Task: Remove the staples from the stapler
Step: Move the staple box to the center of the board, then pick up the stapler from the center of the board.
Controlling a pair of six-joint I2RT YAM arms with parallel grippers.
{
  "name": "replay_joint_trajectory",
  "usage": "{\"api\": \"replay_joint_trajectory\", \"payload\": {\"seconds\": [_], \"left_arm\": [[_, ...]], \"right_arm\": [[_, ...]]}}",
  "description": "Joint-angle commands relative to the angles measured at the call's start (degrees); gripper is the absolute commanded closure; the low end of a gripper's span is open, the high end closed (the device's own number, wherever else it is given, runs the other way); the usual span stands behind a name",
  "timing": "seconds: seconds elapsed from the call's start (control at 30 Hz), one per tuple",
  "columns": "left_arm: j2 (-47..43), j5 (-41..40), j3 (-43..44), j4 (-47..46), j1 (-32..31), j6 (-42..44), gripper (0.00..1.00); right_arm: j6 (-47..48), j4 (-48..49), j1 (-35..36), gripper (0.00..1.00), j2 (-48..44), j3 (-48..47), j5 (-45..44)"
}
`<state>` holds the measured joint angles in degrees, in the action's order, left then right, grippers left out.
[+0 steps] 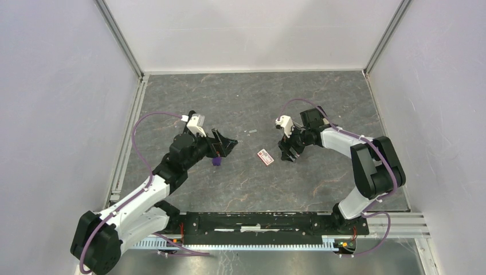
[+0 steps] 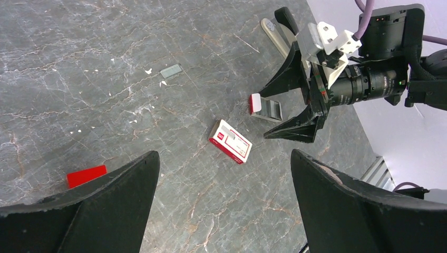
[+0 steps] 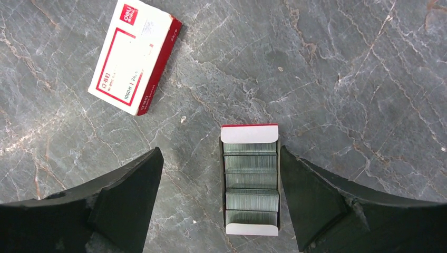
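One stapler [image 2: 274, 34], one strip of staples [image 2: 171, 70]

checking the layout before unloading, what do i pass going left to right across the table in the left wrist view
red block → staple strip → red-and-white box → open tray of staples

Stapler [image 2: 274, 32]: slim, swung open in a V with the black bar and grey-beige rail splayed apart. It lies just beyond the right gripper [image 2: 263, 116], its near end hidden behind those fingers. Staples [image 2: 170, 70]: short flat silvery strip, lying loose well ahead of the left gripper [image 2: 224, 154], apart from both pairs of fingers.
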<state>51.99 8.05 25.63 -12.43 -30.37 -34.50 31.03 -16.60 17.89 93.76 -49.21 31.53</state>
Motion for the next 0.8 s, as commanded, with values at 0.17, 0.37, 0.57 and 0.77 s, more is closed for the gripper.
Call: {"api": "replay_joint_trajectory", "payload": {"seconds": [0.17,0.37,0.57,0.77], "left_arm": [[-1.0,2.1,0.7,-1.5,-0.2,0.8,0.00],[4.1,6.9,4.7,-3.0,-0.2,4.2,0.00],[12.4,10.2,12.1,-0.3,-0.3,7.2,0.00],[15.7,11.0,15.4,0.5,-0.5,7.0,0.00]], "right_arm": [[1.2,0.9,-0.4,0.09,-7.5,-2.1,2.7],[1.3,0.2,-3.2,0.09,-10.3,-1.9,9.2],[1.5,0.7,-5.6,0.08,-14.0,-0.7,12.5],[0.1,1.9,-11.1,0.08,-15.9,-1.1,10.3]]}}
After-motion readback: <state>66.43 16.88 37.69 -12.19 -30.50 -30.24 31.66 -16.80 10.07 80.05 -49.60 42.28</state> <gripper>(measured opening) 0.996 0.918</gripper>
